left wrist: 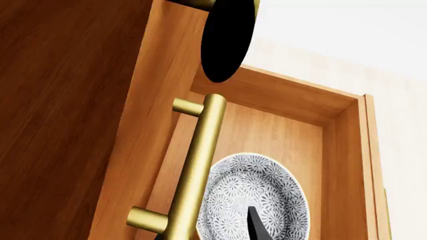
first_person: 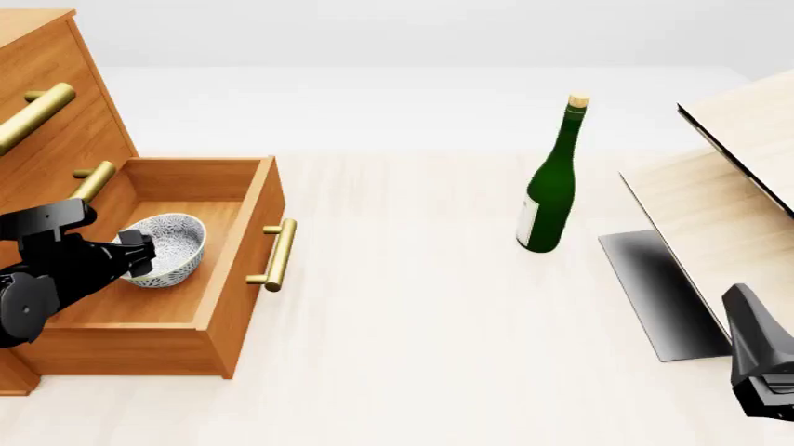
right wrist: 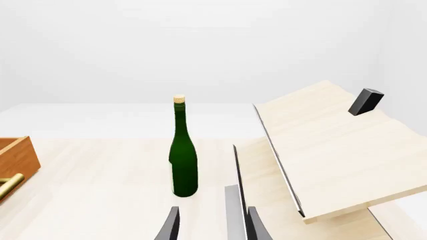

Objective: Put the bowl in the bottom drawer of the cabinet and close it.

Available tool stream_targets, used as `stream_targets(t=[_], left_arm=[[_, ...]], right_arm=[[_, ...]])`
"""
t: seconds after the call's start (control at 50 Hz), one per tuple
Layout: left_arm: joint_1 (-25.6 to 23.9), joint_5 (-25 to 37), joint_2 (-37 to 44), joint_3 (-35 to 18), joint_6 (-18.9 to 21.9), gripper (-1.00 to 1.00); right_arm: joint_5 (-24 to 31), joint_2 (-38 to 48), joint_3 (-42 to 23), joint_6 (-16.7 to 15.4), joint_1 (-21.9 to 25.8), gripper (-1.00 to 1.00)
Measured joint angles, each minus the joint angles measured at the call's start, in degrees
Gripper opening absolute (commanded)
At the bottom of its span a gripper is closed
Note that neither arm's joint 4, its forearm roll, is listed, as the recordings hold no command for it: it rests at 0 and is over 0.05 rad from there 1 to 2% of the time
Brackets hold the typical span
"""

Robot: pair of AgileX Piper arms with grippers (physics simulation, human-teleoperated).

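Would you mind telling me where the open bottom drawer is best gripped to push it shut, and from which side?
Probably by the brass handle on the front of the bottom drawer, approached from the open table side, to the cabinet's right in the front view. The bar stands clear of the panel on two posts, so fingers can close around its middle. The bowl already sits inside.

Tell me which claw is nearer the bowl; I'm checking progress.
Left. The left claw is at the bowl inside the open drawer; the right claw sits across the table, past the bottle.
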Motion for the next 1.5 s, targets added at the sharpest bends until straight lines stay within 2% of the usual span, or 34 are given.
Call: stream_targets(t=[0.9,1.5], left_arm=[[-2.4,2.6,-7.2,3.7,-2.1,1.0],[-4.2,4.8,-14.6,6.9,-0.8,1.0]], right_arm=[[0.0,0.0,0.0,0.0,0.0,1.0],[0.0,0.0,0.0,0.0,0.0,1.0]])
